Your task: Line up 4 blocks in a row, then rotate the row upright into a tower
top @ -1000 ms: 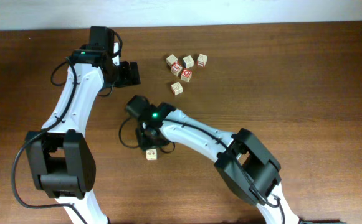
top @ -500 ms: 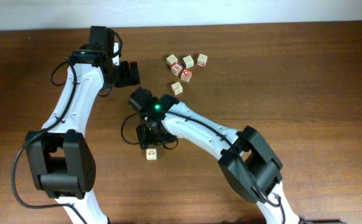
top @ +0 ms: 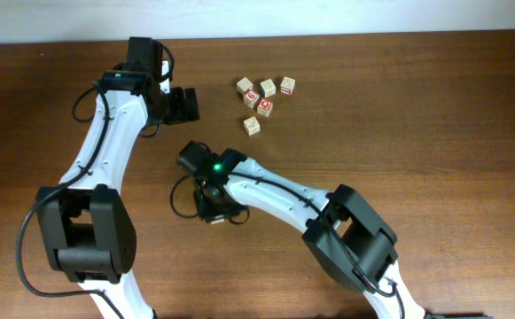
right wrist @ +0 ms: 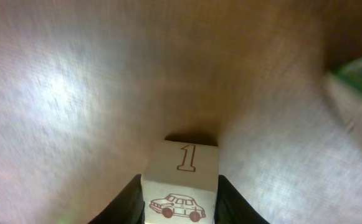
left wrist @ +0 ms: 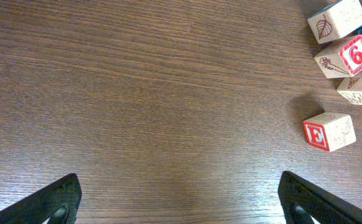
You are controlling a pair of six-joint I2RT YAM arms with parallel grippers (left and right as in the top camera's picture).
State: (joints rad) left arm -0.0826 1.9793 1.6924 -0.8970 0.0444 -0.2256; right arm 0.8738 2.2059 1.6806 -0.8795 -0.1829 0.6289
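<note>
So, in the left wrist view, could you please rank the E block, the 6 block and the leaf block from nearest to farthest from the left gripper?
From the left gripper:
1. The E block, lower right, standing alone.
2. The 6 block, right side, in the cluster.
3. The leaf block, top right corner.

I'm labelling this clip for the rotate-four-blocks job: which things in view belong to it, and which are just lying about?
Job: car block between the right fingers; likely also the green-edged block near it.
Lying about: the two red-marked blocks in the cluster.
</note>
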